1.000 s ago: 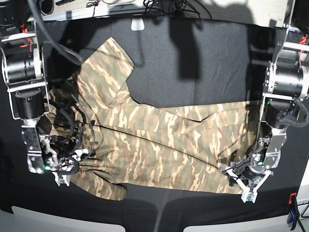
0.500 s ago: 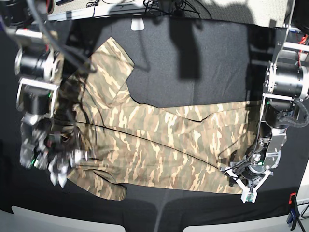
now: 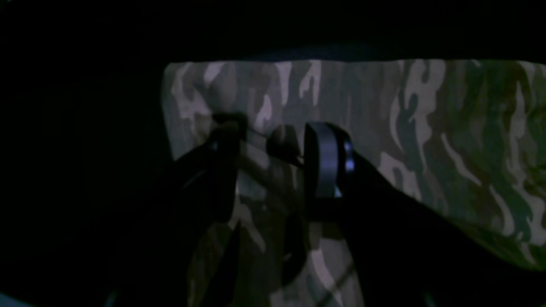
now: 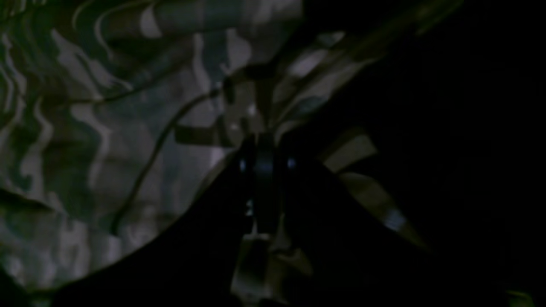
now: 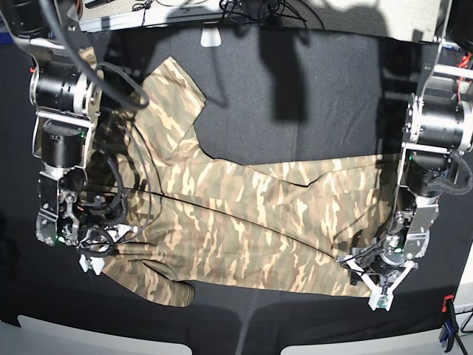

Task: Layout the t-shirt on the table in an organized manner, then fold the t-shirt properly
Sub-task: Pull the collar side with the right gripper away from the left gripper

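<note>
Right hand (image 4: 264,170) pinched shut on the t-shirt (image 5: 244,214) at the surface's (image 5: 310,103) near left, left hand (image 3: 273,149) half-open over a corner; best pulled taut, evenly.

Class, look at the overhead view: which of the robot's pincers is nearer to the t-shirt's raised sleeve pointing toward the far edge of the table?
The right pincer. It sits at the shirt's near edge below that sleeve. The left pincer is at the opposite end of the t-shirt, across the table.
</note>
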Robot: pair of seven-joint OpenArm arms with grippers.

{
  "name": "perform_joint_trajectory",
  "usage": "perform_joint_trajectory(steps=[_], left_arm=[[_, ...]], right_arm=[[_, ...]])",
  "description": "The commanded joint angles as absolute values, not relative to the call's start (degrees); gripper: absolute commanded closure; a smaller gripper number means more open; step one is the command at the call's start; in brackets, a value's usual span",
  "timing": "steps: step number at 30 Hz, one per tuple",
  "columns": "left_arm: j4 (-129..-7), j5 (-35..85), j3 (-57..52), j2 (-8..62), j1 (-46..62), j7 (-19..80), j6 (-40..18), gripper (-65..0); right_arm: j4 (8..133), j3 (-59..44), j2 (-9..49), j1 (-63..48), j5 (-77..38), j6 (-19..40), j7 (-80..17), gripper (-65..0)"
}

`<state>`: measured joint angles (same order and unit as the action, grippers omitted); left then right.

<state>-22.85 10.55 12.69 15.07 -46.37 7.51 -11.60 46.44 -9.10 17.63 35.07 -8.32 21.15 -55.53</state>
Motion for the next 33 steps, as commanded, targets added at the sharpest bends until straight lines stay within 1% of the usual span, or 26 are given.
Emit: perform_joint_trajectory(steps=[1,5,10,13,20,23,28,33], left_arm=[[-23.8,10.9,12.5,15.4,-48.7,5.9,-11.4,-23.2],[-23.8,11.0,12.5,15.4,-48.7,5.9,-11.4,-23.2],[-23.8,11.0,12.5,15.4,-48.7,5.9,-11.4,-23.2],[-23.8,11.0,12.5,15.4,-48.7,5.9,-11.4,-23.2],[-23.8,11.0,12.5,15.4,-48.7,6.0,-11.4,-23.2],[-23.8,11.0,12.5,15.4,-48.7,5.9,-11.4,-23.2],[-23.8,11.0,12.5,15.4,-48.7,6.0,-11.4,-23.2],[-23.8,11.0,12.5,15.4,-48.7,6.0,-11.4,-23.2]], right_arm=[[48.4,-9.3,19.0,37.3,-7.1,21.5,-54.4,0.0],[51.4,-9.3,21.8,37.6,-2.4,21.5,-52.8,0.0],[51.6,-9.3,26.6,40.0,-1.7,21.4,-47.9,0.0],[51.6,-9.3,28.2,41.5,-1.7,21.4,-45.0,0.0],[51.6,-9.3,28.4,42.8,-1.6,21.3,-39.0,0.0],[51.6,-9.3,28.4,43.0,0.7,20.8,-36.4,0.0],[51.6,-9.3,28.4,43.4,1.6,20.5,-36.2,0.0],[51.6,-9.3,28.4,43.8,4.1,17.5,-36.3,0.0]])
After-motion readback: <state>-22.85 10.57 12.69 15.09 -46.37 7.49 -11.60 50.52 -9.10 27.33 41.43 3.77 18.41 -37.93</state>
